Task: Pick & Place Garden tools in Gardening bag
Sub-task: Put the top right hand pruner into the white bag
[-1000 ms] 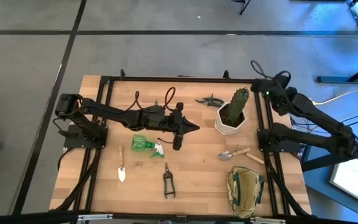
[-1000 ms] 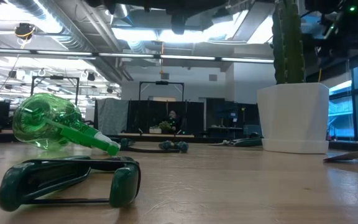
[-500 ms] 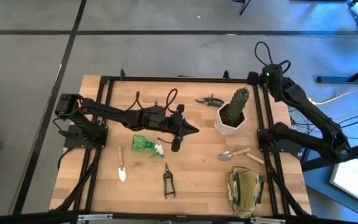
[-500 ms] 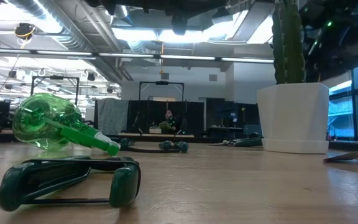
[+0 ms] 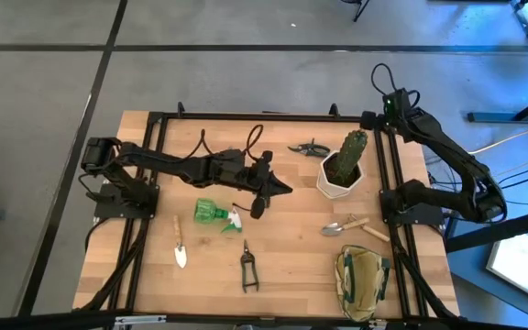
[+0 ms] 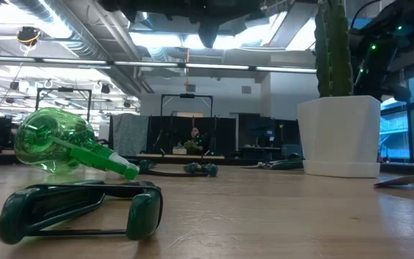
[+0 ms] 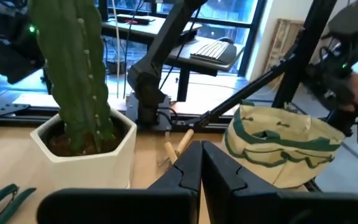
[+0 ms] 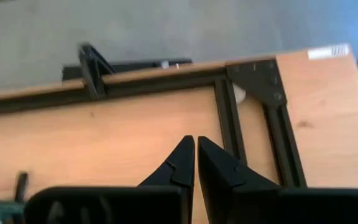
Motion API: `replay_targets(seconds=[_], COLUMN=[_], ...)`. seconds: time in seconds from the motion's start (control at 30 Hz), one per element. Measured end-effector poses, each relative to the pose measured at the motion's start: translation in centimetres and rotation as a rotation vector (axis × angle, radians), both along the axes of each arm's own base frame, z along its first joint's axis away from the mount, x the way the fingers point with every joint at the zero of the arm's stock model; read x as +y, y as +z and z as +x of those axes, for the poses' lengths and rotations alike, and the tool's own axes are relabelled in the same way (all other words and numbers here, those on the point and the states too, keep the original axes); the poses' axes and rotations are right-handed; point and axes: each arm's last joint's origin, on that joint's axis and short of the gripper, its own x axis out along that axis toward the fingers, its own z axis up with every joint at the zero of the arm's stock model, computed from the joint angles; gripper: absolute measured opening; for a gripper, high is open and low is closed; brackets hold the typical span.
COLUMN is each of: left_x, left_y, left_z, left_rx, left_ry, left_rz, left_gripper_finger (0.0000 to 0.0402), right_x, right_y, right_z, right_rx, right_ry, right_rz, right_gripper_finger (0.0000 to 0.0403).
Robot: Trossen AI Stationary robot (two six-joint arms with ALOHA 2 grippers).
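Observation:
On the table lie a green spray bottle (image 5: pixel 214 213) (image 6: pixel 63 147), a trowel (image 5: pixel 180 247), black shears (image 5: pixel 247 268) (image 6: pixel 77 208), a second pair of shears (image 5: pixel 310 147) at the far side, and a second trowel (image 5: pixel 346 225). The olive gardening bag (image 5: pixel 362 280) (image 7: pixel 278 146) stands at the near right. My left gripper (image 5: pixel 285 190) (image 7: pixel 201 149) hangs shut above mid-table, pointing level toward the cactus pot and bag, holding nothing. My right gripper (image 5: pixel 374 121) (image 8: pixel 196 146) is shut and empty over the table's far right corner, tipped downward.
A cactus in a white hexagonal pot (image 5: pixel 342 170) (image 6: pixel 340 137) (image 7: pixel 82 146) stands right of centre, between the far shears and the right trowel. A black metal frame (image 5: pixel 264 115) (image 8: pixel 229 112) runs around the table top.
My right arm has come lower over the table's far right corner, and its gripper has tipped downward. My left gripper has stayed nearly where it was. No tool has moved.

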Motion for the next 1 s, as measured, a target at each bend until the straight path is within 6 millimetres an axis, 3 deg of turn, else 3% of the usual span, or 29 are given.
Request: replay_targets(seconds=[0.63, 1.0], left_x=[6.4, 7.9], left_y=[-0.5, -1.2], left_z=[-0.9, -1.4], left_rx=[0.062, 0.132], left_ry=[0.167, 0.105], left_rz=[0.010, -0.014], left_gripper_finger=[0.0008, 0.0003], right_x=[-0.5, -0.4], right_y=[-2.5, -3.9], right_z=[0.5, 0.9], right_rx=[0.050, 0.053], right_ry=[-0.032, -0.040], right_rz=[0.192, 0.284], right_gripper_finger=[0.0023, 0.0023])
